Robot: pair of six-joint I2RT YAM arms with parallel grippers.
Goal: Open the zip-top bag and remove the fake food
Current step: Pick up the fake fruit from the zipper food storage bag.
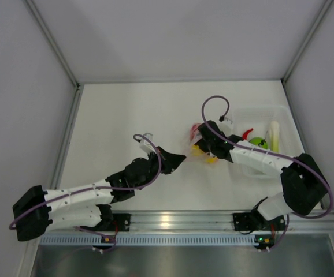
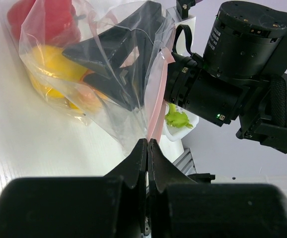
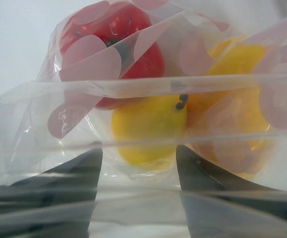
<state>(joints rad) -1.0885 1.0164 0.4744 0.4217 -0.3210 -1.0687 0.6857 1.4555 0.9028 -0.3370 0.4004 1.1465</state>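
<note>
Where pinched at its edge, zip-top bag: clamped by left gripper
Right gripper: parted, inside bag
Fake food: inside bag

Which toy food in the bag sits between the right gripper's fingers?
The yellow piece with the dark stem spot. The red pepper lies beyond it, leftward; the orange-yellow pieces sit rightward.

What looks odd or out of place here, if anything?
Nothing is spilled or broken. The only strange sight is the zip-top bag: the left gripper pinches its pink edge, and the right gripper has its open fingers poked inside it, near the yellow piece and red pepper.
</note>
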